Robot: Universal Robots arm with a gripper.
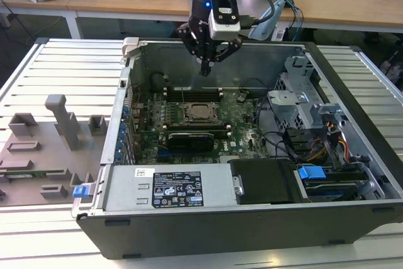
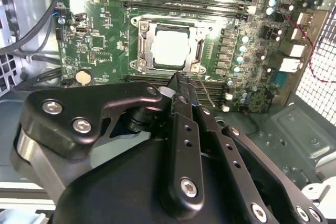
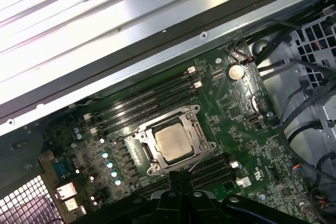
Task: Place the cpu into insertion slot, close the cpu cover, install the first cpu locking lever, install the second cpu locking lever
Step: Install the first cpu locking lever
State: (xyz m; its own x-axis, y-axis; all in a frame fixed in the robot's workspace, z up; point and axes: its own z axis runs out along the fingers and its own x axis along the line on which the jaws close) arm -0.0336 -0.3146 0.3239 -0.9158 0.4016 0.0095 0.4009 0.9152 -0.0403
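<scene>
Cpu (image 2: 170, 47) seated in insertion slot (image 3: 148, 153), mid-motherboard (image 3: 237, 109); cpu cover (image 2: 157, 26) flat around it. Hand (image 1: 204, 67) above slot, fingers pinched together, empty.

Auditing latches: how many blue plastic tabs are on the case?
2: one blue tab at the case corner, exterior view's left; another on the drive bay, right. Some may be hidden.

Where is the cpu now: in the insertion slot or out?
In. In both wrist views the cpu lies flat and square inside the insertion slot, its silvery top facing up.
</scene>
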